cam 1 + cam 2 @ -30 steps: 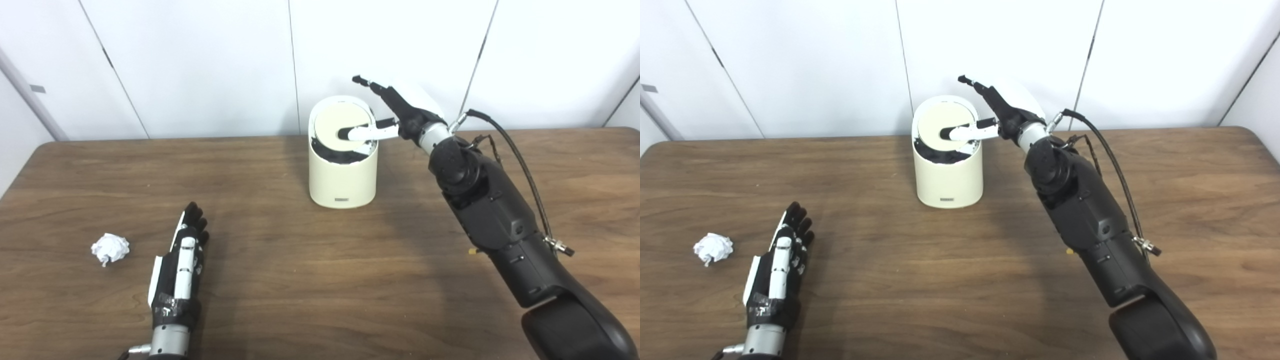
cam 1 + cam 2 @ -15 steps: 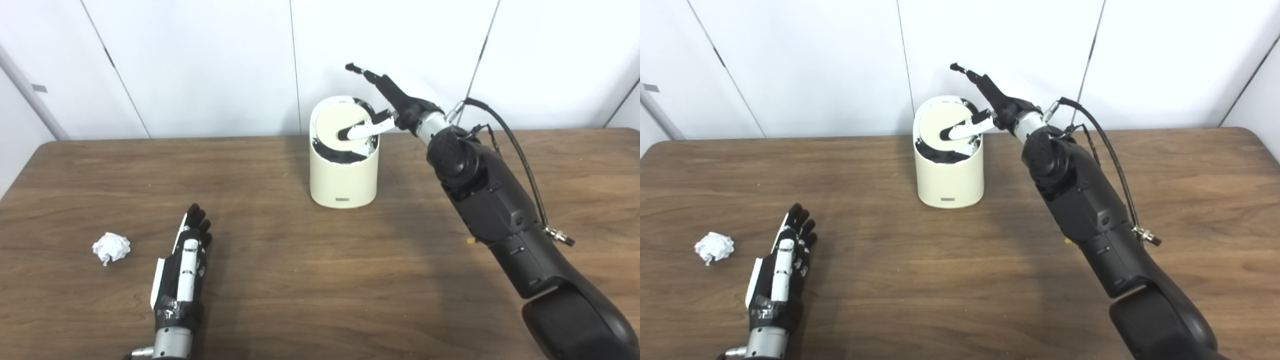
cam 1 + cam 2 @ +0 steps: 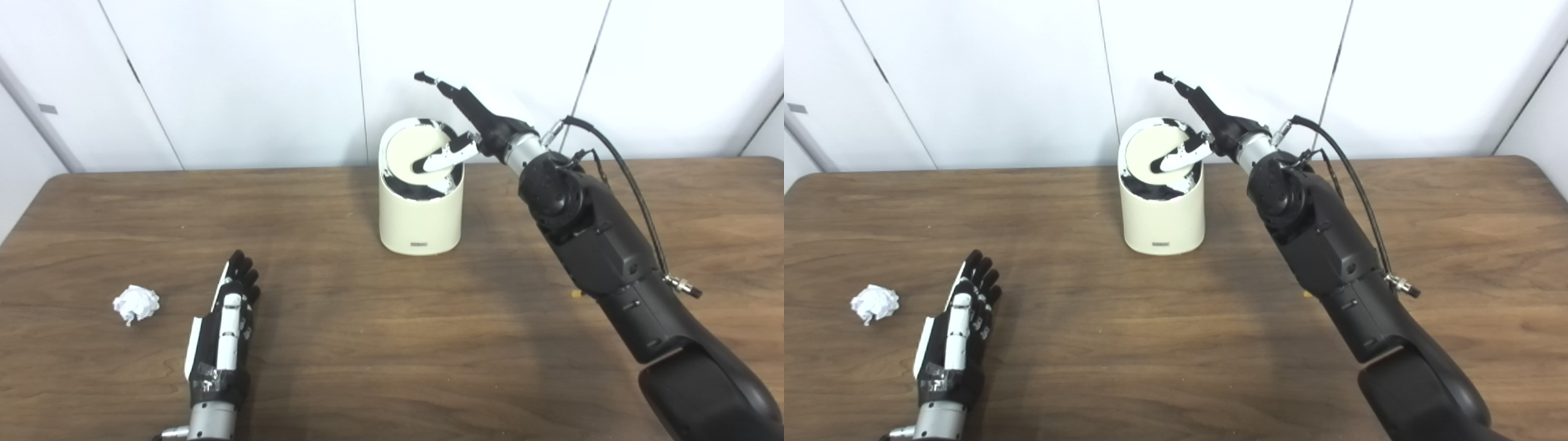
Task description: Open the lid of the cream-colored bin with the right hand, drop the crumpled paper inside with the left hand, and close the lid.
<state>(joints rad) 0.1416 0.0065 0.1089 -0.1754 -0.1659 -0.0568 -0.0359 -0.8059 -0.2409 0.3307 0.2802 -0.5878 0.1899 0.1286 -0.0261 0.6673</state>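
Note:
The cream-colored bin stands at the back middle of the table. Its round lid is shut, with dark reflections showing along the near rim and at the far right. My right hand is over the bin's right side, open, with its thumb pressing on the lid and its fingers stretched up and left above the bin. The crumpled paper lies on the table at the near left. My left hand rests flat and open on the table just right of the paper, not touching it.
The brown wooden table reaches across the whole view. White wall panels stand right behind the bin. My right forearm crosses the table's right half, with a black cable looping beside it.
My right hand has risen and shifted left over the bin, its thumb still pressing on the shut lid. Left hand and paper have stayed put.

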